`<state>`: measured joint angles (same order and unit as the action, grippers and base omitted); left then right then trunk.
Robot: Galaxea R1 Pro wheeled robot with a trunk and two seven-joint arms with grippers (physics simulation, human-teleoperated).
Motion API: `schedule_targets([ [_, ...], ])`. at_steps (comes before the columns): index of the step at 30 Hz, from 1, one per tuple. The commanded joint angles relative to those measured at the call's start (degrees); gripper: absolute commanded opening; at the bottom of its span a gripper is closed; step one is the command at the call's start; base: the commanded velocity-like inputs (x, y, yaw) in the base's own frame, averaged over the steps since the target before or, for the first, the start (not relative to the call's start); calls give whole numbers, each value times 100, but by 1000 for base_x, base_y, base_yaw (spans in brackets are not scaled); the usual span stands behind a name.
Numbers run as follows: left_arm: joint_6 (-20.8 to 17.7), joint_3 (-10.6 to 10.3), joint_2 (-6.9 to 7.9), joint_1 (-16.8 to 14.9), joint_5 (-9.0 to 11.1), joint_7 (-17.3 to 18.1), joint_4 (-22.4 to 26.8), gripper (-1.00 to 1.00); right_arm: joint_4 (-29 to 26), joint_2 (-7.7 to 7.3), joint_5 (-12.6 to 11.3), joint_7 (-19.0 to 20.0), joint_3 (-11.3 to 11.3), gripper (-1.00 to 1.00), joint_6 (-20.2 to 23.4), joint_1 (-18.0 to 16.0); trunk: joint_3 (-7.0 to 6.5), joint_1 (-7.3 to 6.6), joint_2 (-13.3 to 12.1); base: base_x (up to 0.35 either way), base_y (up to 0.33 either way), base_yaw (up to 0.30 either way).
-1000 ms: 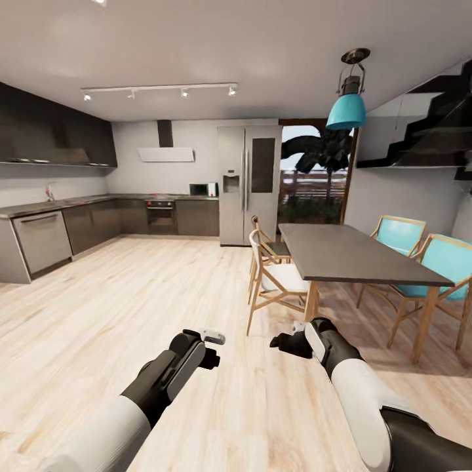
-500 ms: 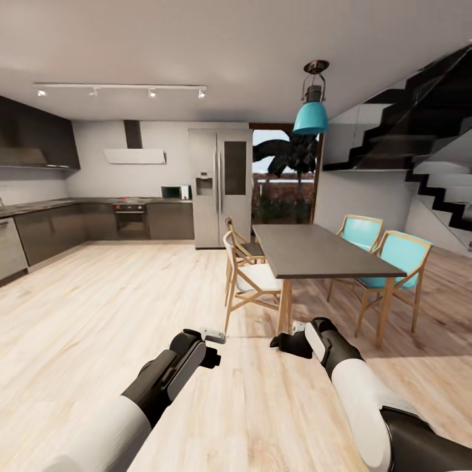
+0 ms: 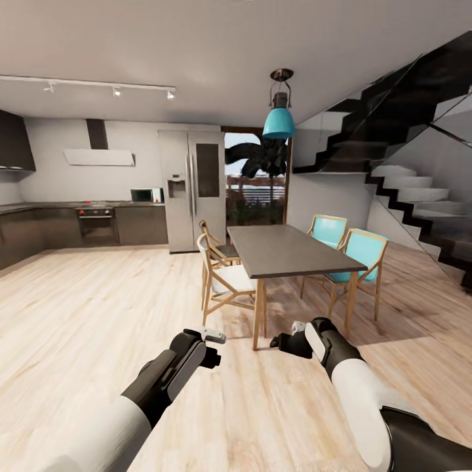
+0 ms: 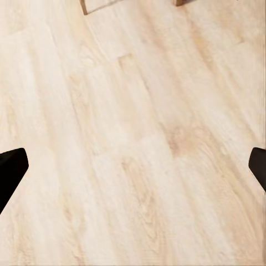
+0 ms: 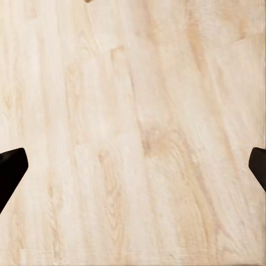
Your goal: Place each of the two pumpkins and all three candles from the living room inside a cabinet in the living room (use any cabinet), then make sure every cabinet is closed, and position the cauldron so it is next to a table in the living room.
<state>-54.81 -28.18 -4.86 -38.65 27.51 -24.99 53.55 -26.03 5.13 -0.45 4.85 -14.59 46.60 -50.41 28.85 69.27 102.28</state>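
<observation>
The pumpkins, candles, cabinet and cauldron are out of view. In the head view both arms are held low in front of me over bare wooden floor. My left gripper (image 3: 211, 347) and my right gripper (image 3: 285, 342) point toward each other. In the left wrist view, the left gripper (image 4: 133, 169) has its dark fingertips (image 4: 11, 172) far apart with pale floor planks between them. The right gripper (image 5: 133, 169) stands just as wide, one fingertip (image 5: 11, 166) at the frame edge, holding nothing.
A dark-topped dining table (image 3: 288, 249) stands just ahead, with two wooden chairs (image 3: 223, 278) on its left side and two turquoise chairs (image 3: 357, 259) on its right. A teal lamp (image 3: 279, 121) hangs above it. A fridge (image 3: 191, 190) and kitchen counters (image 3: 78, 226) lie far left, a black staircase (image 3: 406, 177) right.
The camera has swung to the right: kitchen and table slid left in the picture and more of the staircase came into view. Both arms keep the same pose, grippers still open.
</observation>
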Motion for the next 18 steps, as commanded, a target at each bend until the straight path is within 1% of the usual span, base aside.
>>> schedule_targets([
  [1, -12, -11, 3, -4, 61, -58, 6, 100, -7, 5, 1, 7, -33, 100, 25, -4, 3, 0, 4, 0, 0, -272],
  [18, -12, -12, 3, -3, 61, -50, 6, 100, -7, 5, 1, 6, -32, 100, 25, -4, -67, 0, 4, 0, 0, -272],
])
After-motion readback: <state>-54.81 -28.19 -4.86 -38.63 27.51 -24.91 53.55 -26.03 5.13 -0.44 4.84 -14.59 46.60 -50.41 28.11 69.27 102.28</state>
